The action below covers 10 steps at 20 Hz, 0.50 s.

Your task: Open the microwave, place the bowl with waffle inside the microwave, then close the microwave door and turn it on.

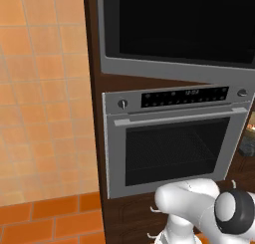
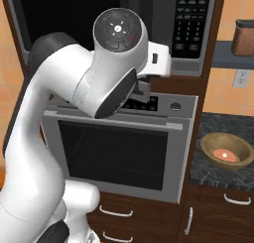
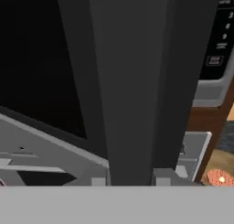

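The claw (image 3: 127, 181) sits right against the dark vertical handle (image 3: 132, 81) of the microwave door (image 3: 41, 58), with one small finger tip (image 3: 98, 182) on each side of the bar's lower end; the tips appear set around the handle, though whether they are actually pressing on it cannot be told. In the right base view the white arm (image 2: 74, 118) reaches up across the front of the silver oven (image 2: 129, 148), its wrist in front of the microwave's lower part, where the hand itself is partly hidden behind the arm's own joints. Taking the microwave as the landmark: the oven sits directly beneath it in the same dark wood column, with a knob (image 1: 122, 104) at each end of its display strip (image 1: 184, 97) and a bar handle (image 1: 179, 116) across the top of its window. The microwave's keypad (image 2: 191, 19) stands to the right of the black glass door, which looks shut or nearly so. Lower and to the right of the microwave, on the dark speckled bench (image 2: 208, 172), rests the wooden bowl (image 2: 227, 150) with the waffle (image 2: 225, 154) inside it, well apart from the claw. Farther right, a brown canister (image 2: 244, 37) stands on a shelf at about the microwave's height. Left of the microwave, an orange tiled wall (image 1: 45, 98) runs down to the floor.
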Motion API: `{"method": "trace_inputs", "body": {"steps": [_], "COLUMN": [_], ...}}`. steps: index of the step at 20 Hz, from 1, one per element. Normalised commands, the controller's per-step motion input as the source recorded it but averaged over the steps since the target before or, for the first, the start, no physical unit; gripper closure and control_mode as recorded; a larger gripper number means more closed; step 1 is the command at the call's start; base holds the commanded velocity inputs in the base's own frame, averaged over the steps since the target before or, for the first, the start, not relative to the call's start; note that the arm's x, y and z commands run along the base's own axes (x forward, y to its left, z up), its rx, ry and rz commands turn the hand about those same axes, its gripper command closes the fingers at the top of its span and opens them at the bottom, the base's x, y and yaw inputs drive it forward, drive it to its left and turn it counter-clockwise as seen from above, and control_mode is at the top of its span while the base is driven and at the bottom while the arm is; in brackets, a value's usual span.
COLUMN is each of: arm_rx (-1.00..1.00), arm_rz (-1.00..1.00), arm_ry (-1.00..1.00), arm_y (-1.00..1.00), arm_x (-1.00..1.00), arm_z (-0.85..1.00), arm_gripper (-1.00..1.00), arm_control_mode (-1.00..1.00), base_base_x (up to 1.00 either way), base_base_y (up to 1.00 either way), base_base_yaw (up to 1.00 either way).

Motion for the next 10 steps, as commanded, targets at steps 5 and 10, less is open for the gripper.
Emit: {"method": "trace_inputs", "body": {"steps": [5, 10], "arm_rx": [-0.04, -0.03], "arm_rz": [0.15, 0.14], "arm_ry": [0.00, 0.00], "arm_y": [0.55, 0.43], "arm_x": [-1.00, -1.00], "arm_z": [0.23, 0.24], "arm_gripper": [1.00, 1.00], "arm_control_mode": [-1.00, -1.00], "base_base_x": [0.00, 0.00], "base_base_y": [0.00, 0.00], "base_base_yaw": [0.00, 0.00]}}
